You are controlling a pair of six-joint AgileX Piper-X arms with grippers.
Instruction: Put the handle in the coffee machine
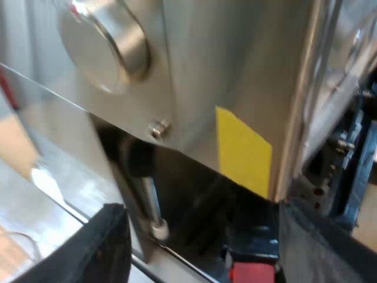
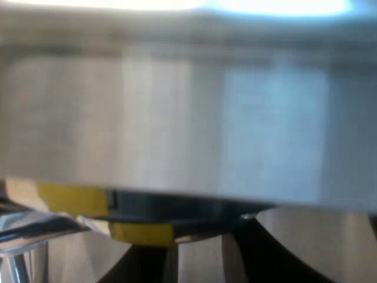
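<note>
Left claw [image 1: 200, 236] stands apart astride the dark, red-ended holder handle [image 1: 252, 268] under the brushed-steel espresso machine [image 1: 235, 71]. I'd close squarely on it, press up flush, then swing until locked.

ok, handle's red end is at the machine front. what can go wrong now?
1. Left gripper is open, with the handle's red end beside one finger only: it may get knocked instead of gripped.
2. Right gripper sits very close to the espresso machine: it could scrape the steel.
</note>
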